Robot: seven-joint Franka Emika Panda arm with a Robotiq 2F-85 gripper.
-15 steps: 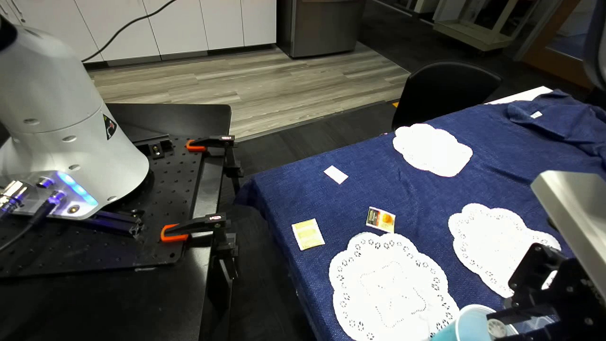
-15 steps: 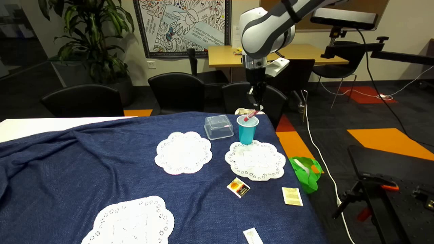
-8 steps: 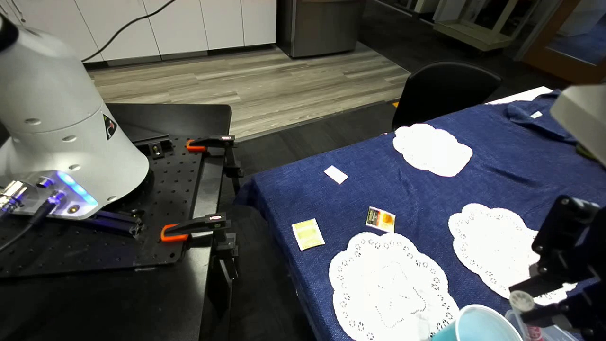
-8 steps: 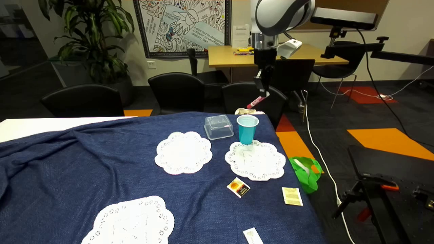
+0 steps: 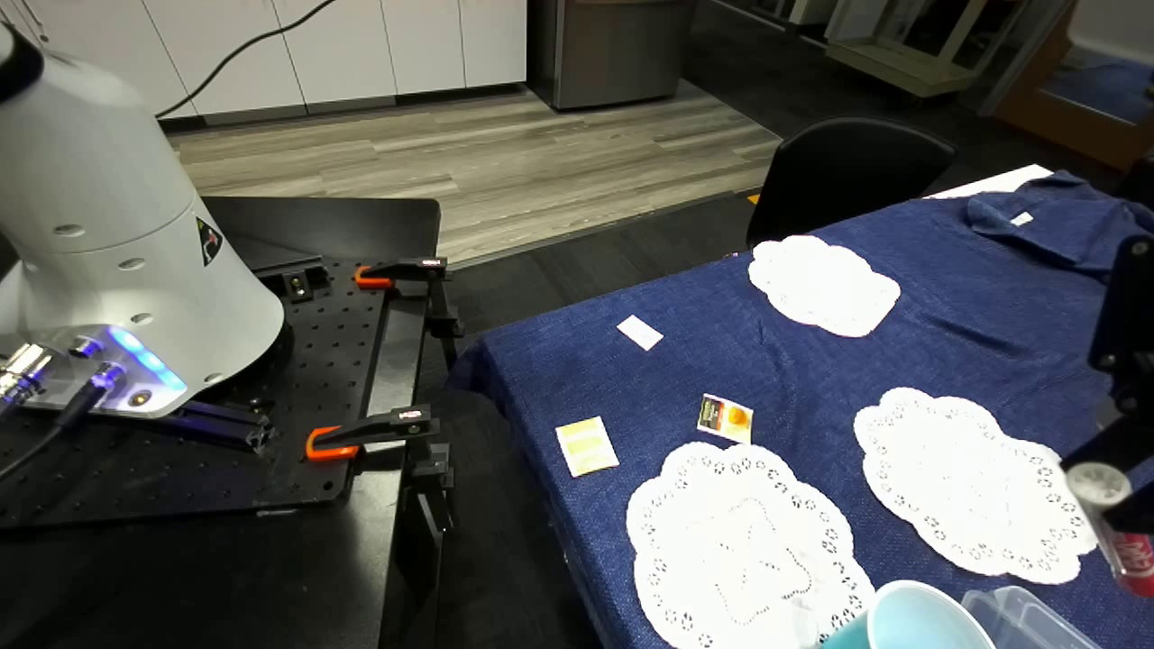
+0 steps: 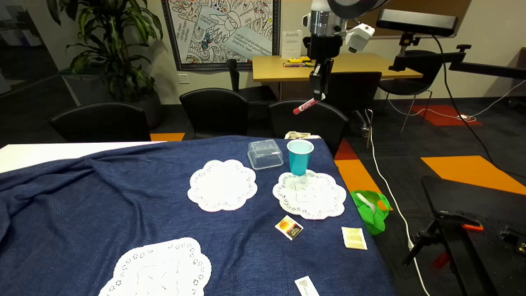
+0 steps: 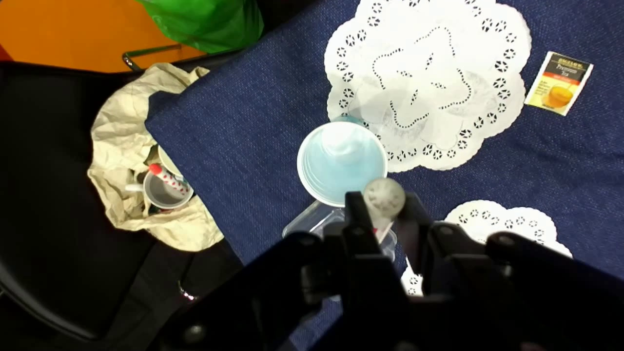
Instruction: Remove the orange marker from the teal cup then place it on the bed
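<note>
The orange marker (image 6: pixel 305 107), reddish with a pale end, is held tilted in the air by my gripper (image 6: pixel 318 97). It is above and behind the teal cup (image 6: pixel 299 161) and apart from it. In an exterior view at the right edge, the marker (image 5: pixel 1131 559) sits in the gripper, which is partly cut off. In the wrist view my gripper (image 7: pixel 382 214) is shut on the marker, whose round pale end (image 7: pixel 384 195) points to the camera. The cup (image 7: pixel 341 163) stands upright with nothing visible inside. The bed (image 6: pixel 230 242) is the navy cloth surface below.
A clear plastic box (image 6: pixel 265 154) stands beside the cup. White doilies (image 6: pixel 310 193) (image 6: pixel 222 185), a tea card (image 6: pixel 289 227) and a yellow card (image 6: pixel 354 238) lie on the cloth. A paper bag with a mug (image 7: pixel 165 190) is beyond the cloth's edge.
The gripper has lifted the marker up out of the teal cup and carried it higher and slightly away. The cup has stayed in place.
</note>
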